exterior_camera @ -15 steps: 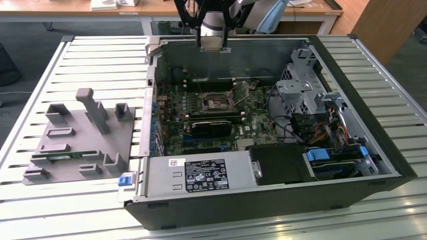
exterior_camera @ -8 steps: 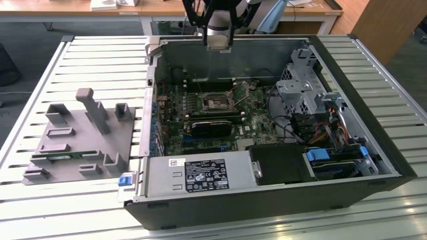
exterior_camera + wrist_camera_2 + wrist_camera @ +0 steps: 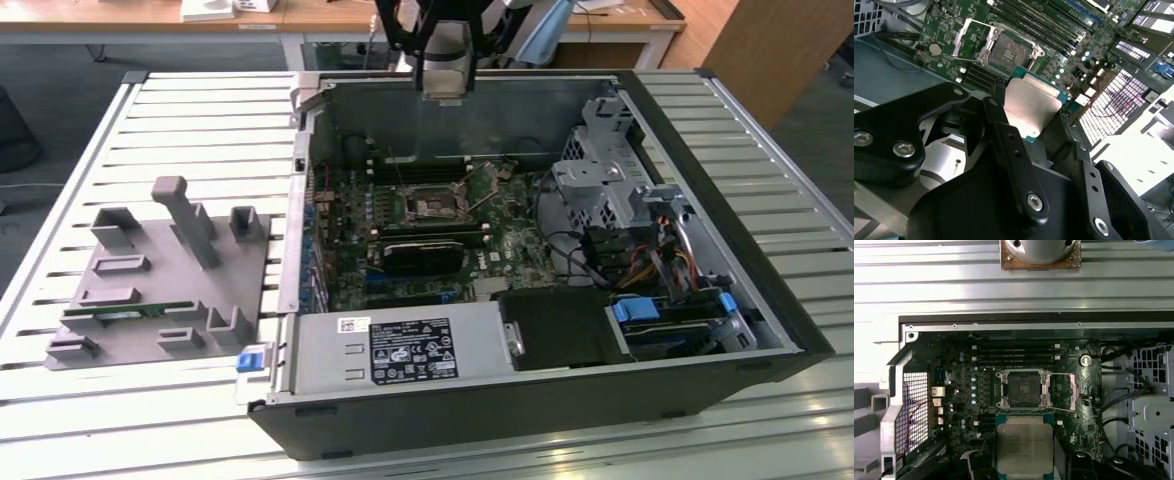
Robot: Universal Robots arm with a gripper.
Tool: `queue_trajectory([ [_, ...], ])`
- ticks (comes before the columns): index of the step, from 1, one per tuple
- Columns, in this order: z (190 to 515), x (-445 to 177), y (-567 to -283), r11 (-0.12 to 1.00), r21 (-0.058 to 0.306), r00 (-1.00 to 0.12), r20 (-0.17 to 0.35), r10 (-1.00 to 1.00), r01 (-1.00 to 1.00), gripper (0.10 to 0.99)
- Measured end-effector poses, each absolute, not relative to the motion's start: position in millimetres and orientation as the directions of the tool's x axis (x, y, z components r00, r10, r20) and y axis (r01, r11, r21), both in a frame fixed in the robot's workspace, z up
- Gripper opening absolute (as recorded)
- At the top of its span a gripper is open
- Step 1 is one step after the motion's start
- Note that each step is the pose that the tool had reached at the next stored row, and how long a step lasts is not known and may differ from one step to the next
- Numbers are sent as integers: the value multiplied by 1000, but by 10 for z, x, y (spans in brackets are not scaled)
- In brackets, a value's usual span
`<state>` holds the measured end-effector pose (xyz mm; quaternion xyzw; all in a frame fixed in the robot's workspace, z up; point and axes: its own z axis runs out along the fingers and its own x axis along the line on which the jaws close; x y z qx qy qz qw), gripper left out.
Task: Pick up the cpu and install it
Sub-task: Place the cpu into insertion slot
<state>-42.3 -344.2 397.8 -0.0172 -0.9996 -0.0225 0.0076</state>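
Observation:
My gripper (image 3: 1029, 120) is shut on the cpu (image 3: 1031, 105), a flat square chip with a shiny metal top and green edges, held between the two black fingers (image 3: 1004, 135). The first wrist view has the cpu (image 3: 1025, 447) just short of the open socket (image 3: 1021, 389), whose metal retention frame (image 3: 1069, 390) is swung aside. In the exterior view the gripper (image 3: 443, 85) hangs high over the back of the open computer case (image 3: 747, 300), above the motherboard and its socket (image 3: 434, 205).
A grey fixture tray (image 3: 147, 290) with upright posts lies on the slatted table at the exterior view's left, a green memory stick (image 3: 127, 312) on it. Inside the case are a power supply (image 3: 400, 350), a drive cage (image 3: 607, 180), cables and a black block (image 3: 427, 255).

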Motion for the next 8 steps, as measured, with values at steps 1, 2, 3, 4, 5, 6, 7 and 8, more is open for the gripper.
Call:
queue_trajectory([
  [1, 3977, -422, -3442, 998, 45, -999, 16, 34, 35, 541],
  [2, 3978, -422, -3442, 998, 45, -999, 16, 36, 36, 541],
  [3, 3977, -422, -3442, 998, 45, -999, 16, 38, 39, 541],
  [4, 3977, -422, -3442, 998, 45, -999, 16, 44, 44, 541],
  [5, 3977, -421, -3442, 998, 44, -999, 16, 52, 52, 541],
  [6, 3976, -421, -3442, 997, 44, -998, 16, 60, 61, 541],
  [7, 3976, -421, -3442, 997, 44, -998, 16, 68, 69, 541],
  [8, 3976, -421, -3441, 996, 44, -997, 16, 76, 77, 541],
])
